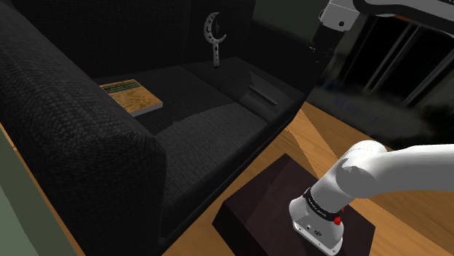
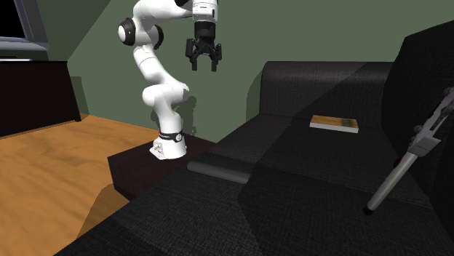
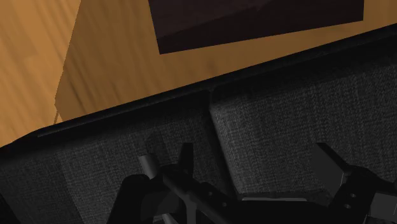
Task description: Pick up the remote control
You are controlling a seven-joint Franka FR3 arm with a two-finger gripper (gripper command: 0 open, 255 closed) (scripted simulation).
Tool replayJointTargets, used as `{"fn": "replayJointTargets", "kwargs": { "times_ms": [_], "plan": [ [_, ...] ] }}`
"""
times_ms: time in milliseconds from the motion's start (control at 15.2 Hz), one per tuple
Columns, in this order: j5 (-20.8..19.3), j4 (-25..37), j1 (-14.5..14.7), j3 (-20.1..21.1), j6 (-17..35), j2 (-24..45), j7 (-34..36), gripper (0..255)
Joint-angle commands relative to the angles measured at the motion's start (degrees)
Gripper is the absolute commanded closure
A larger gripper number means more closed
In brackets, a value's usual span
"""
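1. Remote control (image 1: 262,95) lies on the largest body I see, the black sofa (image 1: 73,131), whose woven seat runs across the second exterior view (image 2: 327,189) and beneath the hand in the wrist view (image 3: 305,108).
2. Wood floor (image 1: 324,134) borders the sofa's front edge (image 3: 38,51).
3. White arm (image 2: 156,65) rises from its base and bends toward the sofa; I see its lowest links in the shoulder view (image 1: 385,171).
4. Dark box stand (image 1: 255,211) carries the arm's base and sits on the floor just beside the sofa (image 2: 134,171).
5. Book (image 1: 131,96) lies flat on the seat near the backrest, well apart from the remote (image 2: 335,124).
6. Grey long-handled tool (image 1: 216,40) with a crescent head leans against the backrest (image 2: 407,164).
7. The remote, dark and slim, lies flat near the seat's front edge, on the stand's side (image 2: 218,170).
8. Black gripper (image 2: 203,64) hangs high above the seat, pointing down; I read its jaws as apart, clasping nothing (image 3: 254,165).
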Motion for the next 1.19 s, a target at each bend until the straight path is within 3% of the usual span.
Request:
{"fn": "replayJointTargets", "kwargs": {
  "times_ms": [0,594,1122],
  "plan": [
    [0.0,0.0,0.0,0.0,0.0,0.0,0.0,0],
    [-1.8,-1.9,-0.2,-10.7,14.1,10.7,-12.0,0],
    [1.9,2.2,0.9,-19.5,25.0,25.5,-24.3,0]
  ]
}}
